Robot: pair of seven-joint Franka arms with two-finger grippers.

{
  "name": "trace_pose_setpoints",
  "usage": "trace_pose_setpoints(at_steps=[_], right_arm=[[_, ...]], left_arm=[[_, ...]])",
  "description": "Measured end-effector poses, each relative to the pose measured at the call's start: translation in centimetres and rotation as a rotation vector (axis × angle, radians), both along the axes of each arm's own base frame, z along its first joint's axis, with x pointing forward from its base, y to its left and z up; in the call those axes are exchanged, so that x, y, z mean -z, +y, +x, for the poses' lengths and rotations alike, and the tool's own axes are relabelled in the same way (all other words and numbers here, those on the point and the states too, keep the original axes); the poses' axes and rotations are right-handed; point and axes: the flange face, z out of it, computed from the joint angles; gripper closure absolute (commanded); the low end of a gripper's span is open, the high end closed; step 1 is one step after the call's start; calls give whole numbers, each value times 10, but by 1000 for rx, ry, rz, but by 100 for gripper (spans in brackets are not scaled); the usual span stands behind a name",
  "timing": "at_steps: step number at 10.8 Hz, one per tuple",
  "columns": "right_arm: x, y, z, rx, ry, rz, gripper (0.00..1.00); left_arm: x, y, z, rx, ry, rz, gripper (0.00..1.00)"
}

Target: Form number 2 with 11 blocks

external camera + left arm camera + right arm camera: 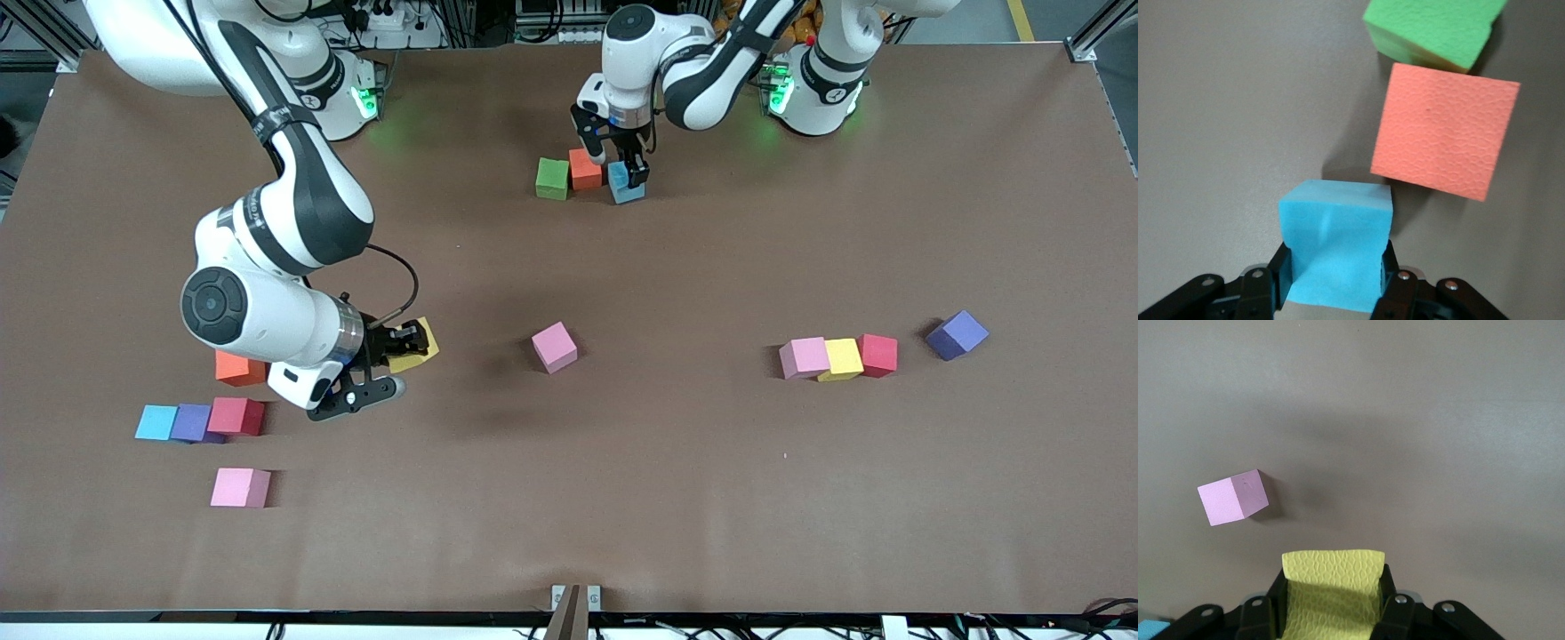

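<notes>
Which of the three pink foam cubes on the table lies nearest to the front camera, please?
The pink foam cube lying alone at the right arm's end of the table. The lone middle pink cube and the pink cube touching a yellow cube lie farther off.

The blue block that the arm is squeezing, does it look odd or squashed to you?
Yes. In the left wrist view the blue block is pinched in at the sides where the left gripper clamps it, with a crease down its face. It also sits turned askew beside the orange block and green block.
</notes>
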Motion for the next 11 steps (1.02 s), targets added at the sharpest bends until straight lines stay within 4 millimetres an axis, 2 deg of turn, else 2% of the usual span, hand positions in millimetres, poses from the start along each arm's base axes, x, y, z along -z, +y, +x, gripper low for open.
trace_pose_setpoints(at_steps=[2, 5, 11], right_arm=[[2, 1, -1, 28, 11, -4, 80], [3, 15, -7, 55, 24, -11, 80], [3, 31, -14, 85, 37, -19, 80]], left_arm=[[0, -1, -2, 45, -24, 1, 96], [1, 0, -4, 55, -26, 1, 96], [3, -4, -20, 89, -19, -2, 96]])
